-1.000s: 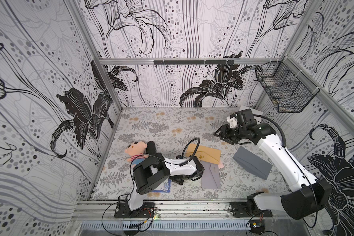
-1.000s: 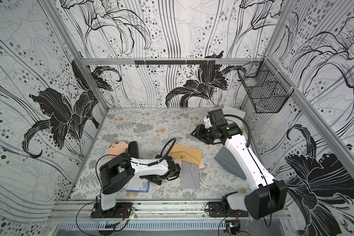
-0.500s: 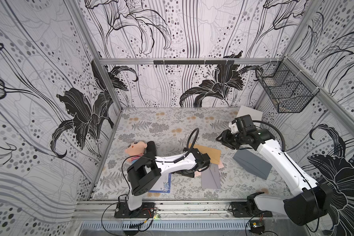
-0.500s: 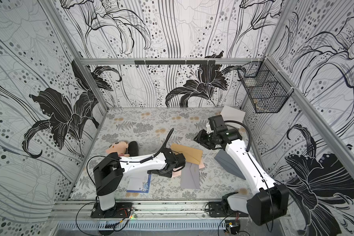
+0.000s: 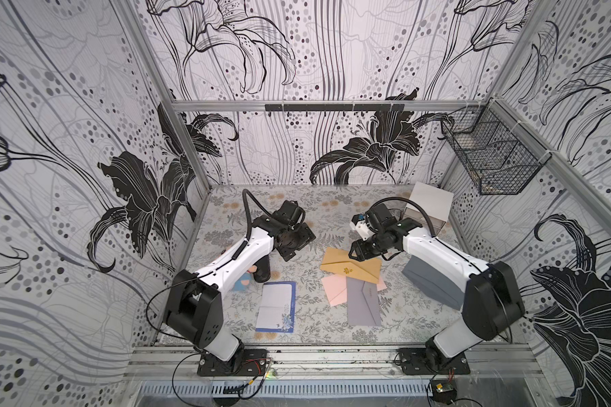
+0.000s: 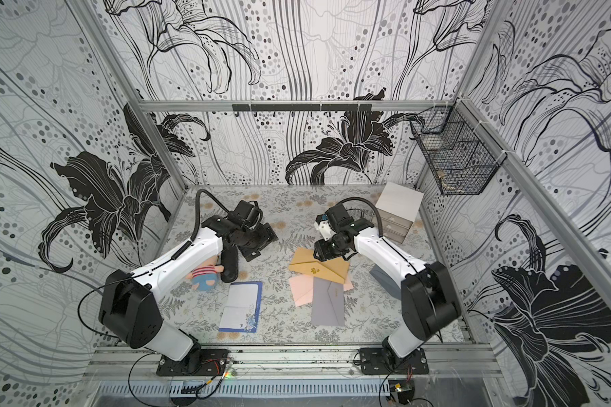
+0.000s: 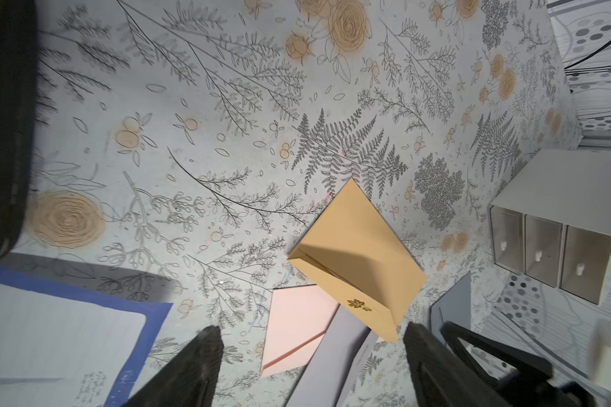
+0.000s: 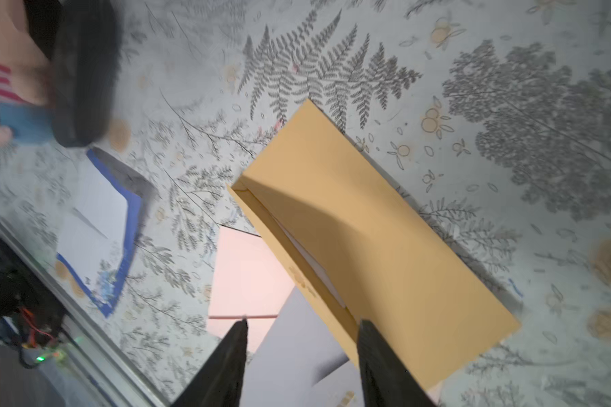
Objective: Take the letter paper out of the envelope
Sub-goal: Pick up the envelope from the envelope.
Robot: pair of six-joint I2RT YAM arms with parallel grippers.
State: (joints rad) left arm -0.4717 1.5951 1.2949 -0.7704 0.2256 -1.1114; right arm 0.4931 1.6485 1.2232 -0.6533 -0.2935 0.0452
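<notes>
the tan envelope point(image 5: 350, 269) is lying near the middle of the worktop point(image 5: 328, 218) with its flap folded open. it is overlapping a pink envelope point(image 5: 334, 289) and a grey envelope point(image 5: 364, 303) on the near side. in the right wrist view a thin white sheet point(image 8: 318, 271) is showing inside its mouth. the blue-bordered letter paper point(image 5: 276, 306) is lying flat on the worktop, apart from the envelopes, near a small doll point(image 6: 205, 275) and a dark case point(image 6: 230, 262). the right gripper point(image 8: 302, 338) is hovering over the tan envelope, jaws partly apart and clamping nothing. the left gripper point(image 7: 313, 356) is hanging above the worktop, jaws spread wide with nothing between them. a white drawer unit point(image 5: 427, 211) is standing at the far right corner.
</notes>
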